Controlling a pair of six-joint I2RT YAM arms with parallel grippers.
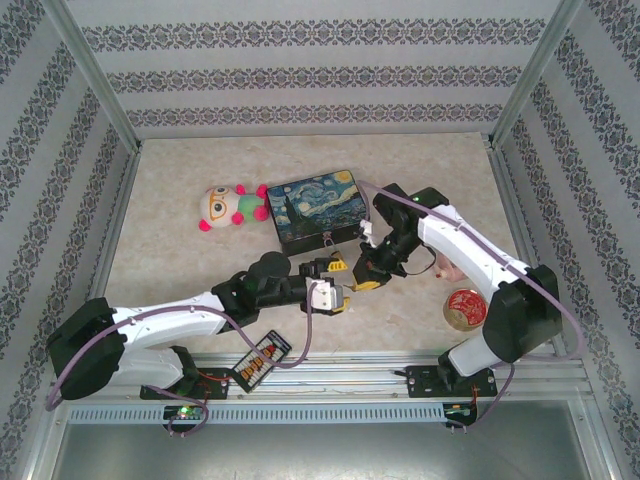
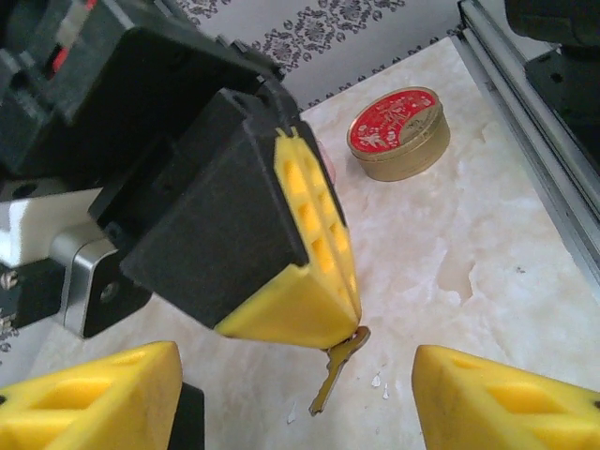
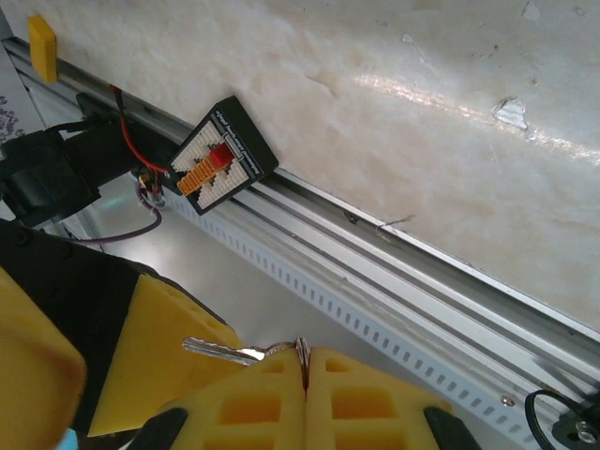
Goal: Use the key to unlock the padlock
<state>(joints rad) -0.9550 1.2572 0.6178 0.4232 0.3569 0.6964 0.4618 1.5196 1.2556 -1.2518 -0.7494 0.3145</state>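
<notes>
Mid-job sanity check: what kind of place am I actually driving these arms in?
Probably a lab test booth, not a real room: patterned wallpaper panels on an aluminium frame box in a marble-look tabletop, with stray props such as a plush toy and a painted tin.

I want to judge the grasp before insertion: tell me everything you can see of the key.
The key is small, thin, silvery metal, with a little ring at its head. The right gripper is shut on the head end, so the blade sticks out bare past its yellow tips. In the left wrist view it points down towards the marbled table, seen between the open fingers of the left gripper, which do not touch it. Its tip hangs well clear of the table.
</notes>
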